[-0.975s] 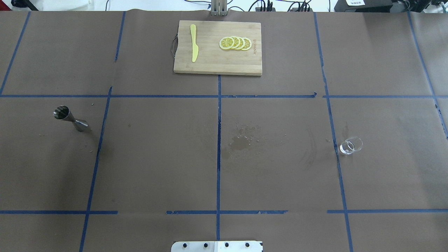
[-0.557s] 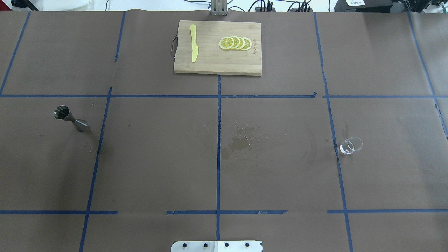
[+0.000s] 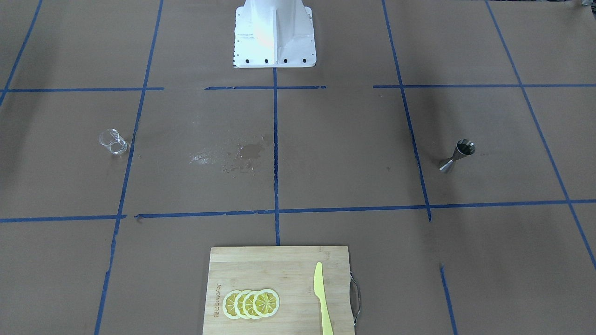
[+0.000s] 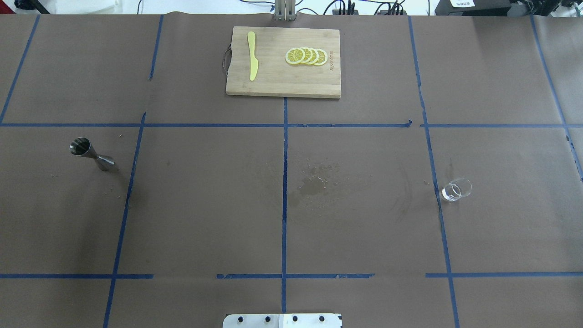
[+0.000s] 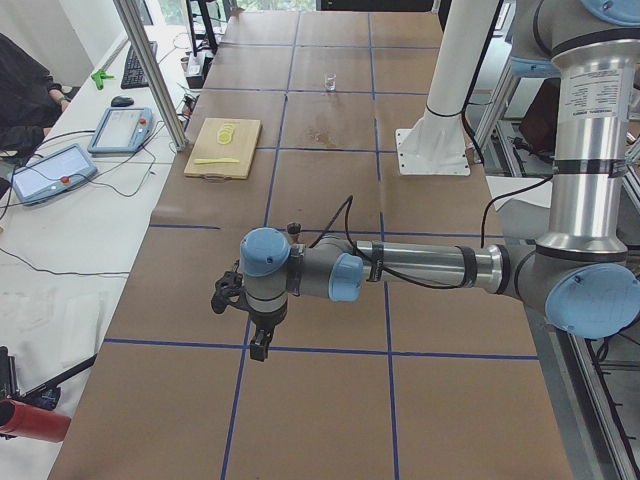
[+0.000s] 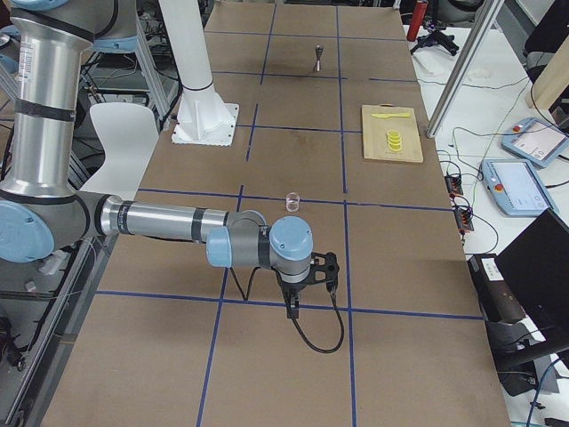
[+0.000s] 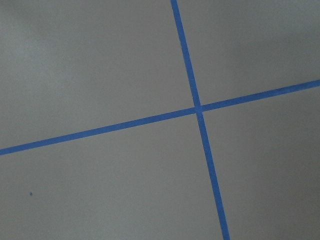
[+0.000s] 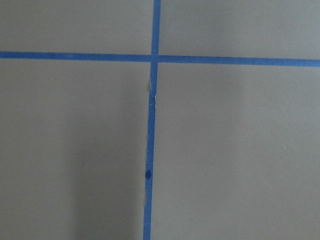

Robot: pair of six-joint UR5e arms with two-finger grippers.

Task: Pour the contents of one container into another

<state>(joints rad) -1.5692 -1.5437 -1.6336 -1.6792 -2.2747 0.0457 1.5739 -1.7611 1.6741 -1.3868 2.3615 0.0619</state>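
We see the metal measuring cup upright at the table's left and the small glass at its right. The left gripper and right gripper hang apart from both, and their fingers are parted.

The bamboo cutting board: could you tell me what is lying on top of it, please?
On the cutting board lie a yellow knife and four overlapping lemon slices. Each slice partly covers the next; the board's underside is hidden.
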